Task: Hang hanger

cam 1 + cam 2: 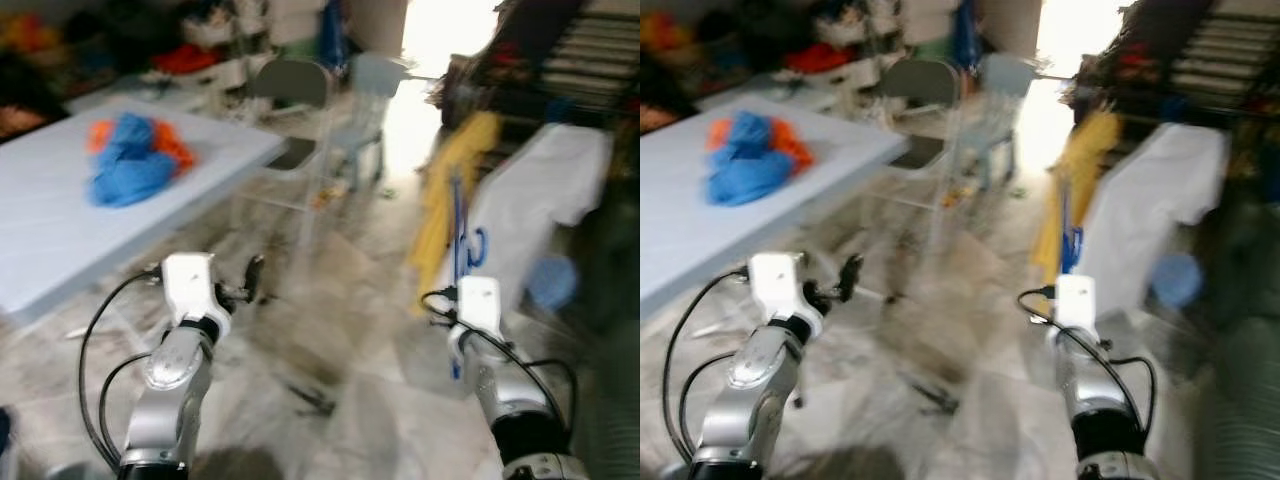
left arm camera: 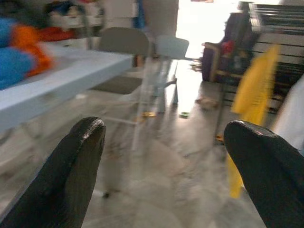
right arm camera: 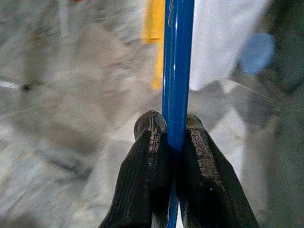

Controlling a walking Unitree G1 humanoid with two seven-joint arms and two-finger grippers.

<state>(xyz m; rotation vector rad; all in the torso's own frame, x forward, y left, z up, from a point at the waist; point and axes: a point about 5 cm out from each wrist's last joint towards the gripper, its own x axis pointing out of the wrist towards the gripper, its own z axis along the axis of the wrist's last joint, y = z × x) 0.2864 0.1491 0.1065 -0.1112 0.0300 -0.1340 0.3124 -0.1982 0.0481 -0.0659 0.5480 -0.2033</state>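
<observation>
A blue hanger (image 3: 178,71) stands upright between the two black fingers of my right gripper (image 3: 173,121), which is shut on it. In the head views the hanger (image 1: 458,230) rises from my right wrist in front of a yellow garment (image 1: 450,200) and a white garment (image 1: 540,200) that hang at the right. My left gripper (image 2: 166,128) is open with nothing between its fingers, and it is held out over the floor near the table's corner (image 1: 250,280). The picture is blurred by motion.
A light blue table (image 1: 60,250) at the left carries a heap of blue and orange clothes (image 1: 135,155). A folding chair and a plastic chair stand beyond it. A dark rack (image 1: 560,60) lines the right side. Marble floor lies between.
</observation>
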